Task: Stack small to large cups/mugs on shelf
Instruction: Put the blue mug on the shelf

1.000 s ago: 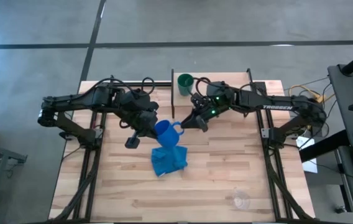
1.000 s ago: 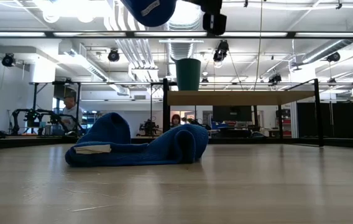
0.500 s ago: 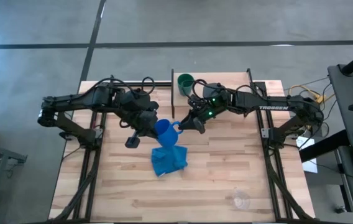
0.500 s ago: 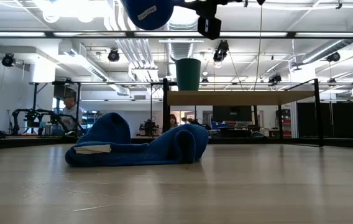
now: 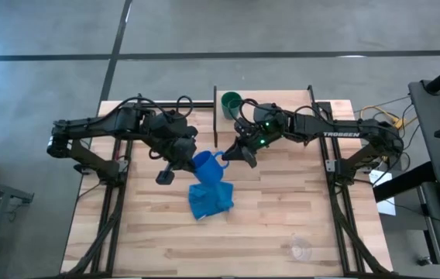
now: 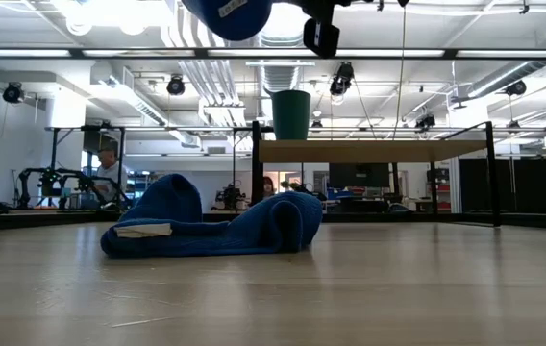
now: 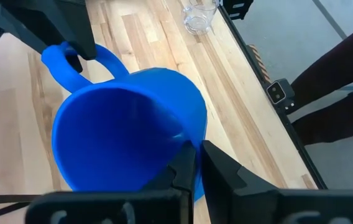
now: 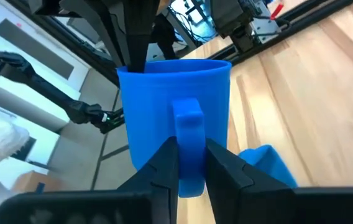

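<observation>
I see both grippers holding the glossy blue handled mug (image 5: 203,163) in the air: my left gripper (image 7: 196,163) pinches its rim, my right gripper (image 8: 191,163) its handle. Below lies a crumpled soft blue cloth (image 5: 210,198); the dark green handleless cup (image 5: 230,101) stands on the light wood shelf (image 5: 282,100).

Quick count: three drinking vessels total, so one blue mug (image 5: 204,163), one dark green cup (image 5: 230,101), one clear glass (image 5: 300,249). Plus one blue cloth (image 5: 209,199), one wooden shelf (image 5: 270,103), two arms.
</observation>
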Robot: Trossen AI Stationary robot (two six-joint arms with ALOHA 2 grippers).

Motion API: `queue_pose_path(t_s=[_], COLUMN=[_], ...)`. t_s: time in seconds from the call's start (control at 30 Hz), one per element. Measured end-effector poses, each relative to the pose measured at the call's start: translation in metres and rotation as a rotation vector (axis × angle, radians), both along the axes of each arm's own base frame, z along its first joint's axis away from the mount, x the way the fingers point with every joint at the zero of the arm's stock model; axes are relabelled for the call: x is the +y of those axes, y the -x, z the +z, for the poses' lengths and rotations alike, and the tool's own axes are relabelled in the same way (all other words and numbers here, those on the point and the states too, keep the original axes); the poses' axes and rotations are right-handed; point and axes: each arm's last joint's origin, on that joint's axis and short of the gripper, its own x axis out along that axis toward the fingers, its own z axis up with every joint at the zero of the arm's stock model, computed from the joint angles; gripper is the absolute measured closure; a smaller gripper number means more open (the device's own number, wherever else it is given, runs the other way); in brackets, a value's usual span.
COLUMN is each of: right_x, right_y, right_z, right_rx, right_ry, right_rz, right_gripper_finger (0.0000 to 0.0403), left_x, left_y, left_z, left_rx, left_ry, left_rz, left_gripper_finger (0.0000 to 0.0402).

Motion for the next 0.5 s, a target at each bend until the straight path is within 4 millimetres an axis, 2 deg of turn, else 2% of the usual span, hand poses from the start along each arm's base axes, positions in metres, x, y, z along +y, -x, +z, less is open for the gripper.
queue_pose_path(t_s=[0.2,0.37,0.5], right_x=[-0.0003,-0.0009,-0.0013], right_y=[-0.0003,0.0001,0.0011], right_z=[0.0006,0.0001,-0.0006], right_rx=[-0.050,-0.043,-0.029], right_ry=[0.109,0.112,0.111], right_rz=[0.038,0.032,0.025], right_gripper_finger=[0.0349,0.0349,0.0349], left_x=[0.0000,0.0031,0.0049], left_y=[-0.0002,-0.0005,-0.0006], left_z=[0.0002,-0.0006,-0.0007], left_rx=[0.009,0.031,0.030], left_ry=[0.024,0.002,-0.029], left_rz=[0.027,0.148,0.195], left_gripper_finger=[0.0401,0.0400,0.0374])
